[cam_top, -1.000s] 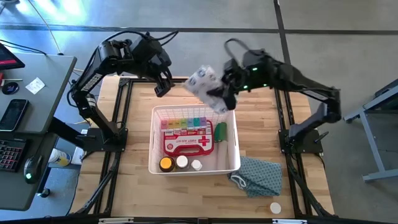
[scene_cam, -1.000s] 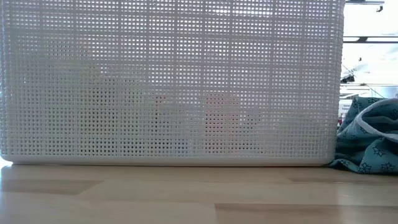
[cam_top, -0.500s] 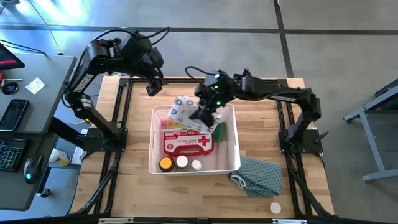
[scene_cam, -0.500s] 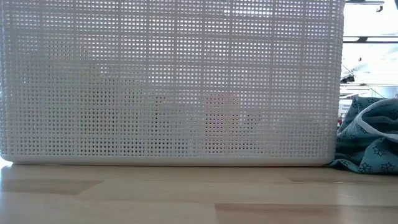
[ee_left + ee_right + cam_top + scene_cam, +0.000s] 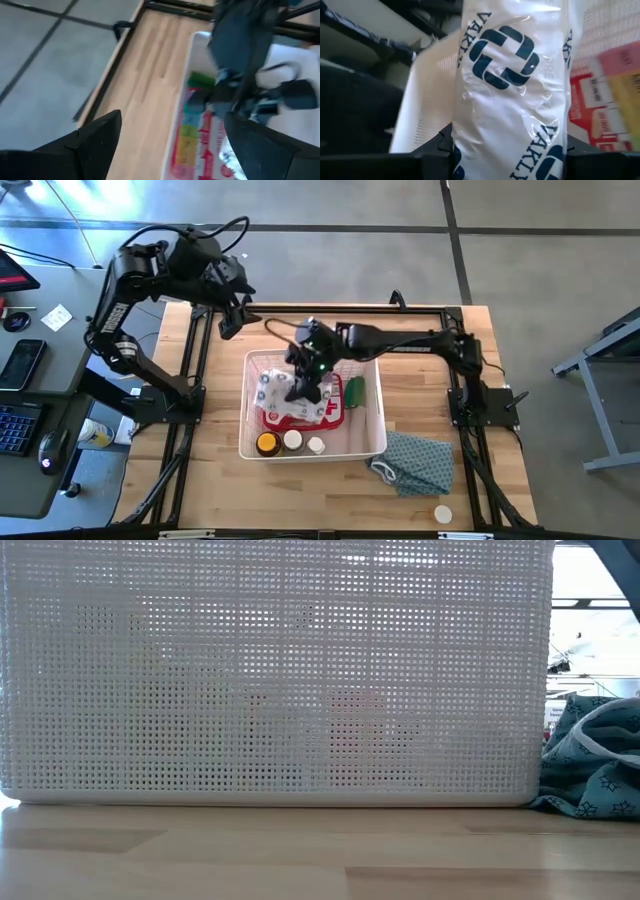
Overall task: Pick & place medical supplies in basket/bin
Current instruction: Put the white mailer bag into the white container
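Observation:
The white lattice basket [image 5: 372,442] stands mid-table and fills the low view [image 5: 280,670]. Inside lie the red first-aid case [image 5: 300,415], a green roll [image 5: 356,390], an amber bottle [image 5: 267,444] and two white-capped bottles [image 5: 292,441]. The rainbow pill organiser [image 5: 186,136] shows in the left wrist view. My right gripper [image 5: 304,383] reaches down above the basket's left half, shut on a white plastic packet with dark blue print [image 5: 275,390]. My left gripper [image 5: 232,322] hangs open off the basket's far-left corner. My right gripper pinches the white packet between its two fingers at one end [image 5: 507,159], and the printed length [image 5: 506,65] runs away from the fingers. It comes slanting down from the table's right. The packet is over the case and organiser; whether it rests on them I cannot tell.
A teal patterned cloth [image 5: 415,462] lies on the table by the basket's near-right corner, also at the low view's right edge [image 5: 595,770]. A small white round thing [image 5: 442,514] sits near the table's near-right edge. A desk with a phone and keyboard [image 5: 20,380] stands left of the table.
My right gripper has carried the packet from above the basket's far rim toward the table's left and near side, and down to above the basket's left half. My left arm has drawn back toward the table's far-left corner.

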